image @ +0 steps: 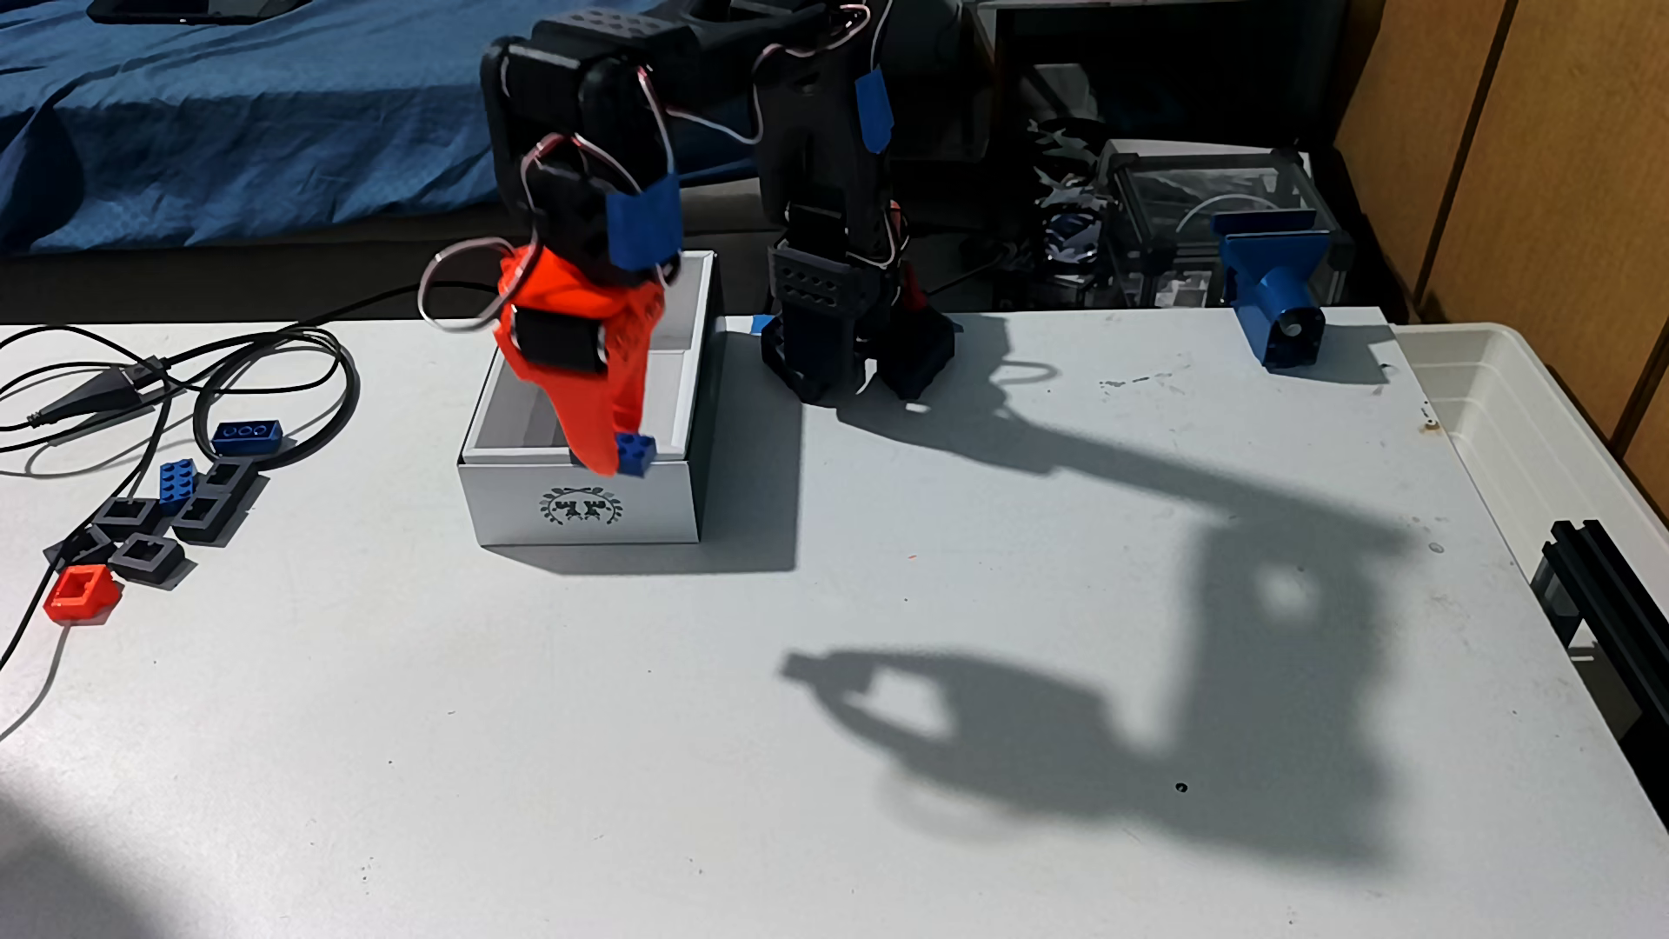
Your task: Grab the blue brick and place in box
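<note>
Sunlit and hard-shadowed, the white table (993,587) carries our black arm at its far edge, with a blue bedspread (226,126) behind it. In the fixed view our orange gripper (623,460) hangs over the near wall of the box (587,510), its tips closed on the blue brick (637,454), which we hold just above the box's rim at the near right part of the opening. How wide the fingers stand beyond the brick's width we cannot tell from this angle.

We judge the carry to be nearly done and the placing step in hand. The brick looks close to the near wall, so our next move probably calls for easing slightly farther over the open interior, then spreading the fingers to drop it inside.

Far left on the table lie a dark blue brick (247,437), a small blue brick (177,481), some black printed parts (144,553), a red part (81,594) and cables (181,379).
</note>
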`<action>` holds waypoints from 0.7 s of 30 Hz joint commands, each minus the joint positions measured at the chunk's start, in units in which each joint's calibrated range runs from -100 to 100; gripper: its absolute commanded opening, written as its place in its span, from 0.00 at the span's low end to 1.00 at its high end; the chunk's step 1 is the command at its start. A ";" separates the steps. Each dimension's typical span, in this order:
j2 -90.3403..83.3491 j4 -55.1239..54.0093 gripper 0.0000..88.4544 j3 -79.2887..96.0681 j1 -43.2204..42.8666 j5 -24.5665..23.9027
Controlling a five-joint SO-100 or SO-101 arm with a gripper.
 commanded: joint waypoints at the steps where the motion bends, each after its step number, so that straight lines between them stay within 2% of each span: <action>1: -6.29 0.71 0.01 2.23 2.60 2.18; 21: -24.81 -0.15 0.01 26.01 17.31 17.55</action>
